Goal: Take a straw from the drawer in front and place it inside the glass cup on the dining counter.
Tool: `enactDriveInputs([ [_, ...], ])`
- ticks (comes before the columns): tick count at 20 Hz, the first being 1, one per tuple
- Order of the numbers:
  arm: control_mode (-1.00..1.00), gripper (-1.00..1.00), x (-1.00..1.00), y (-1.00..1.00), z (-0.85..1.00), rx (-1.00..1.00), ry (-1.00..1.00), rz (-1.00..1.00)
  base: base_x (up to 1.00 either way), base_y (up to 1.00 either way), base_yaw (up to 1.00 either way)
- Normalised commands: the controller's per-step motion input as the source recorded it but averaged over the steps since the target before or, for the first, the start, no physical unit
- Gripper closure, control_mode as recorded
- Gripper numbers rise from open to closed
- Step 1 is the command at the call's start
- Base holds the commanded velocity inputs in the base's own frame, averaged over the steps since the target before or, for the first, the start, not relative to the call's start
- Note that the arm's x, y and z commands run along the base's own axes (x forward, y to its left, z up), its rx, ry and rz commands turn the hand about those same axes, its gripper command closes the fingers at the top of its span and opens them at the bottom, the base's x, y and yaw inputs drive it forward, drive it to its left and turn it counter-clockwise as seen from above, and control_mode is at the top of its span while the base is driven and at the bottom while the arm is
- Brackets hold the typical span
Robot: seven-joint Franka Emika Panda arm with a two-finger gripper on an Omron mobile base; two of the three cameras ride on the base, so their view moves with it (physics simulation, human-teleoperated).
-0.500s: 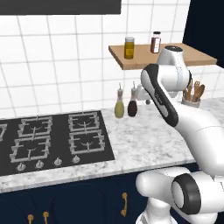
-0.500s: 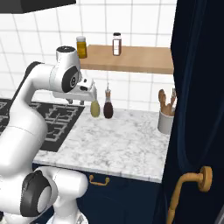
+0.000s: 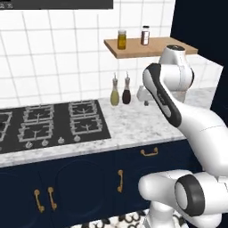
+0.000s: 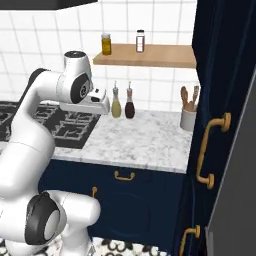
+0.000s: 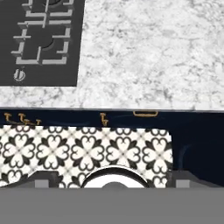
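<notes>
The drawer (image 3: 149, 153) is the shut navy front with a short gold handle under the marble worktop, also seen in the right base view (image 4: 124, 176) and from above in the hand view (image 5: 145, 113). My gripper (image 3: 144, 99) hangs over the floor in front of the worktop's edge, pointing down, right of the hob (image 4: 102, 110). Its two dark fingertips (image 5: 42, 178) stand far apart at the bottom of the hand view, open, with nothing between them. The straw, the glass cup and the dining counter are out of view.
A black gas hob (image 3: 49, 124) fills the worktop's left. Two small bottles (image 3: 120, 91) stand at the tiled wall under a wooden shelf (image 3: 133, 46) with two jars. A white utensil holder (image 4: 188, 119) stands beside a tall navy cabinet (image 4: 225, 100). Patterned floor tiles (image 5: 87, 148) lie below.
The whole picture has shifted upward in both base views, so the camera has moved back from the counter and more cabinet front shows. The arm holds much the same pose, gripper still open.
</notes>
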Motion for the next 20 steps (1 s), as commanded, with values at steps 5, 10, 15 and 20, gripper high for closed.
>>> enactDriveInputs([
  [5,1.00,-1.00,0.00,0.00,0.00,0.00,0.00,0.00,-0.24,0.82,-0.51],
  [10,1.00,-1.00,0.00,0.00,0.00,0.00,0.00,0.00,-0.02,0.84,-0.60],
  [15,1.00,-1.00,0.00,0.00,0.00,0.00,0.00,0.00,0.00,0.67,-0.66],
  [20,1.00,-1.00,0.00,0.00,0.00,0.00,0.00,0.00,0.00,0.75,-0.59],
])
